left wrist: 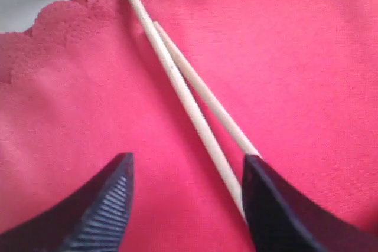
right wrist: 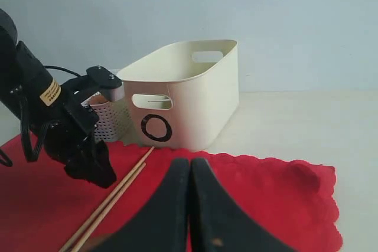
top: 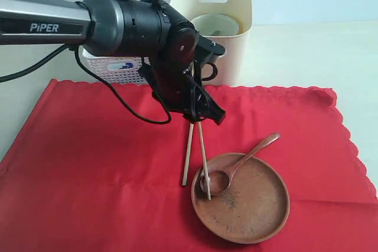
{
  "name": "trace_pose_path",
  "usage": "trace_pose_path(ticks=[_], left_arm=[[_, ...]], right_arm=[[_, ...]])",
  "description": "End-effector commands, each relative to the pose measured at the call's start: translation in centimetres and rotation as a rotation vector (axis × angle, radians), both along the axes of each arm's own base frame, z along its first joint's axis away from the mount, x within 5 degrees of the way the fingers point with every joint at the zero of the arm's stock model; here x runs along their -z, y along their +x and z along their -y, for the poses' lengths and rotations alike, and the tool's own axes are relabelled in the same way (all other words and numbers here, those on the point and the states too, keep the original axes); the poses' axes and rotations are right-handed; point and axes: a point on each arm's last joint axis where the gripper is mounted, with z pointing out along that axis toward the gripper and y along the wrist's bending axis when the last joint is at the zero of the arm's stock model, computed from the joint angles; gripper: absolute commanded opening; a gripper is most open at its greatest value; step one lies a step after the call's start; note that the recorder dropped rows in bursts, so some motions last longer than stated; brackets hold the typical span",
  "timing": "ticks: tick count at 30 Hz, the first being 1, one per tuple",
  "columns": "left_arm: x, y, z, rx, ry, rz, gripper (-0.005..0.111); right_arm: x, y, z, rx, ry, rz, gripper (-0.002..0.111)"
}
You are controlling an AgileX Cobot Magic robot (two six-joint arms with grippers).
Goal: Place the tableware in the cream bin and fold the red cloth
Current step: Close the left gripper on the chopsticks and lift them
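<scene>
A: Pale table (top: 307, 57), plain wall (right wrist: 295, 16) behind, cloth (top: 88, 163) spread flat over most of it. At 11 o'clock?

B: White basket (top: 112, 66), half hidden behind the left arm (top: 118, 25).

A: At the centre?

B: Left gripper (top: 204, 113), pointing down, jaws apart, gripping nothing. Just under it, toward 6, two chopsticks (top: 188, 151) flat on the cloth in a narrow V, touching at the far ends. Seen from the wrist, both between the open jaws, close against one side.

A: At 12?

B: Bin (top: 239, 45), just past the cloth's far edge, black ring (right wrist: 155, 128) on the front, pale bowl (top: 215, 25) inside.

A: Toward 5?

B: Plate (top: 254, 210) on the cloth. Spoon (top: 243, 160) with its scoop inside and the handle out over the rim toward 1. One chopstick end over the rim at 9, the other on the cloth just beside.

A: Right gripper (right wrist: 189, 166)?

B: Jaws pressed together, empty, above the cloth, facing the bin.
</scene>
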Motion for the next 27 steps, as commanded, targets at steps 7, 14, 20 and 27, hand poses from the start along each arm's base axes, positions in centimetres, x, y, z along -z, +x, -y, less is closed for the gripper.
trace_pose_path(ticks=[7,14,20,27], left_arm=[[0.8,0.0,0.8,-0.009,-0.063,0.011,0.067],[3.3,0.1,1.0,-0.020,-0.048,-0.033,0.067],[4.5,0.1,1.1,-0.013,-0.034,-0.043,0.060],[4.5,0.2,1.1,-0.012,-0.039,-0.038,0.016]], right_arm=[[0.1,0.0,0.0,-0.002,0.001,0.006,0.000],[0.1,0.0,0.0,-0.002,0.001,0.006,0.000],[0.1,0.0,0.0,-0.002,0.001,0.006,0.000],[0.1,0.0,0.0,-0.002,0.001,0.006,0.000]])
